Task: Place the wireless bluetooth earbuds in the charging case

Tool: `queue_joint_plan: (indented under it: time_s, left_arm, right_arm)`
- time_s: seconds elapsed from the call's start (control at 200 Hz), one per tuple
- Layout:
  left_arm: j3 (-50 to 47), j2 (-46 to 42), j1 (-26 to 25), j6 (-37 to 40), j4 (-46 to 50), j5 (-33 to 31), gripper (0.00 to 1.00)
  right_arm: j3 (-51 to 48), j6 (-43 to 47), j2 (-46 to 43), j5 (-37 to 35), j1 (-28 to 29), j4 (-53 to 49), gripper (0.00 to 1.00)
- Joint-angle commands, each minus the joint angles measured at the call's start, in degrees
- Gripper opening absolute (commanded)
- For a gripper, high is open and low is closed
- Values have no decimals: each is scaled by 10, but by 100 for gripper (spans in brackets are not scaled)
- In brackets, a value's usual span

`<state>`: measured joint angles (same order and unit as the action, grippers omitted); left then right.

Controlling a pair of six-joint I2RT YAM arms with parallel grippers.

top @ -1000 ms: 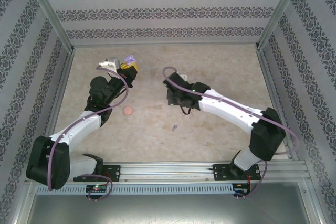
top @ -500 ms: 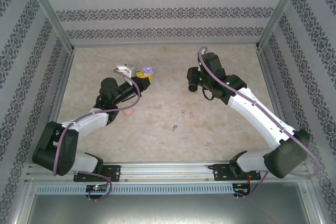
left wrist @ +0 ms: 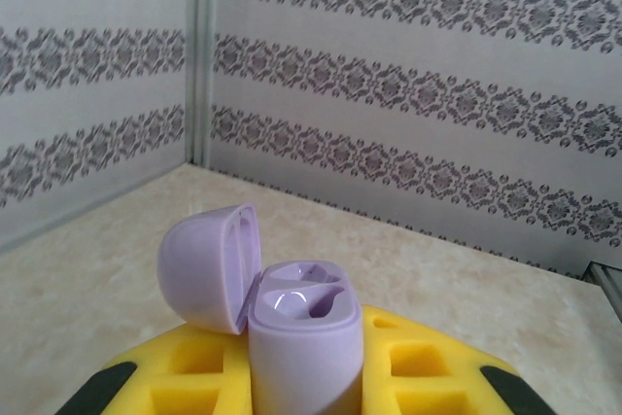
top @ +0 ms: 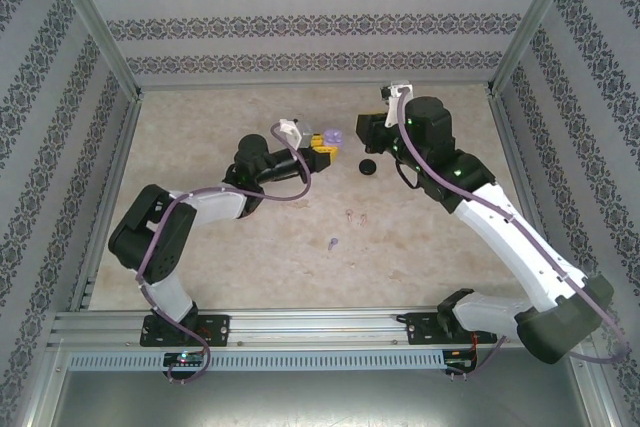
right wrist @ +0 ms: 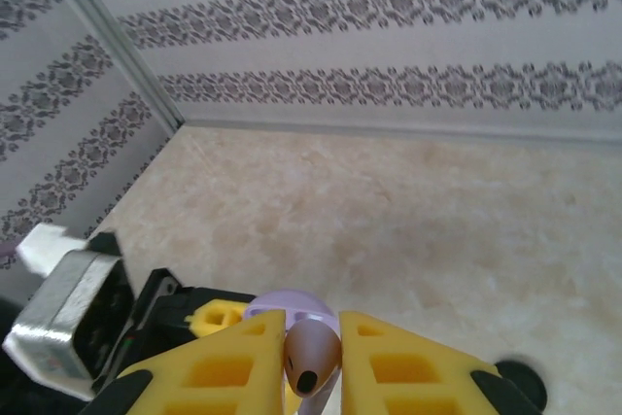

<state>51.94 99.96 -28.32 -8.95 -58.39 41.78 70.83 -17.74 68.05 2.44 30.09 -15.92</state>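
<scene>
My left gripper is shut on an upright purple charging case, held above the table. Seen from the left wrist, the case stands between the yellow fingers with its lid swung open to the left and both sockets empty. My right gripper hovers just right of it, shut on a purple earbud, stem down. Just beyond that earbud is the case. A second purple earbud lies on the table. Two pale pink earbuds lie a little farther back.
A small round black case rests on the table below the right gripper and appears at the lower right of the right wrist view. Patterned walls enclose the table on three sides, and the metal rail runs along the near edge.
My left gripper has carried the purple case to the right, toward the middle. My right gripper has risen from the table and swung toward the back, ending close beside the case.
</scene>
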Motion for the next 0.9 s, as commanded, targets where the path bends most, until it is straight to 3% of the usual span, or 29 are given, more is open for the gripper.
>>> queue_joint_plan:
  time_s: [0.0, 0.2, 0.5, 0.894]
  left_arm:
    - [40, 20, -8, 5, -95, 40, 0]
    - [71, 35, -12, -6, -121, 67, 0]
    - [83, 22, -35, 25, -100, 104, 0]
    - [87, 4, -43, 34, -96, 91, 0]
  right_arm:
    - [-16, 67, -27, 24, -8, 44, 19]
    - [-53, 106, -53, 49, -14, 80, 19]
    - [-67, 87, -54, 107, -24, 110, 19]
    - [-86, 69, -68, 139, -34, 122, 19]
